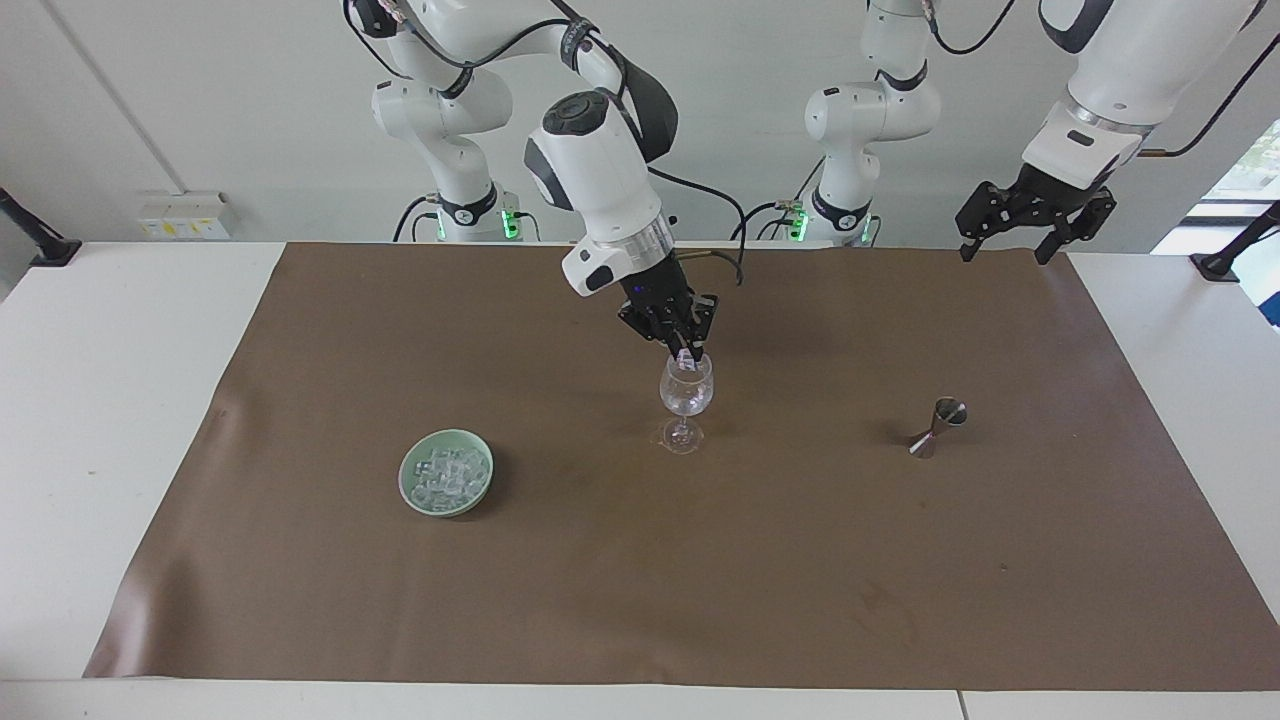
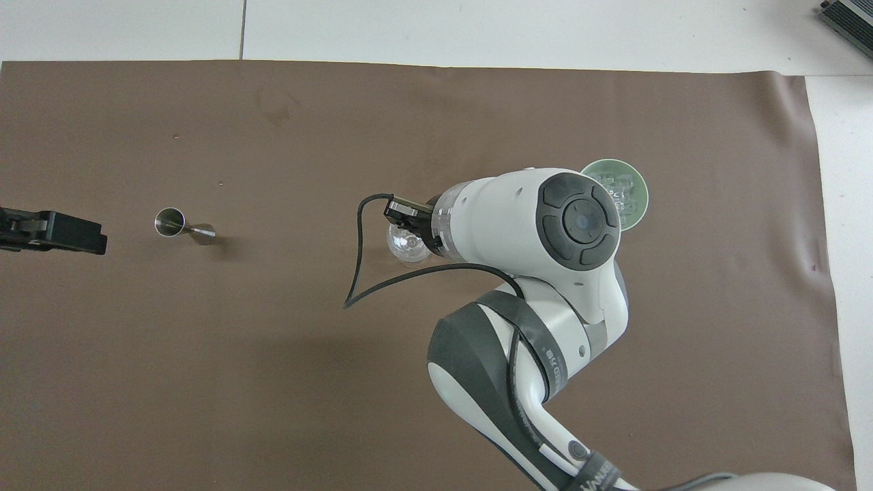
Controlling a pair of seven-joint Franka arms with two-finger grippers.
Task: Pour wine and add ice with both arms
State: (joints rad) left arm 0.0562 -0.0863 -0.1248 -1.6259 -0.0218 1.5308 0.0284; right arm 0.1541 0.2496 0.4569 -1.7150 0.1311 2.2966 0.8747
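**Ana:** Above the wine glass, in the facing view, hangs the right gripper. Its fingertips are clenched on one ice cube, and the cube sits right at the rim, over the open bowl.

**Ben:** So the cube goes straight down from the jaws?

**Ana:** That is my reading. The glass stands upright on the brown mat, its long axis vertical, with the cube almost in line with it. Letting go should drop it inside. The risk I see is the cube clipping the rim.

**Ben:** And the rest of the ice?

**Ana:** Heaped in the green dish, toward the right arm's end of the table and a little farther from the robots than the glass. That arm is plainly the nearer one for it.

**Ben:** The left gripper?

**Ana:** Released, jaws spread, waiting high over the left arm's end of the mat. The metal jigger stands below, well apart from it.

**Ben:** From overhead?

**Ana:** The right arm covers part of the glass and part of the dish; the cube is hidden. The left gripper shows at the frame's edge, beside the jigger.
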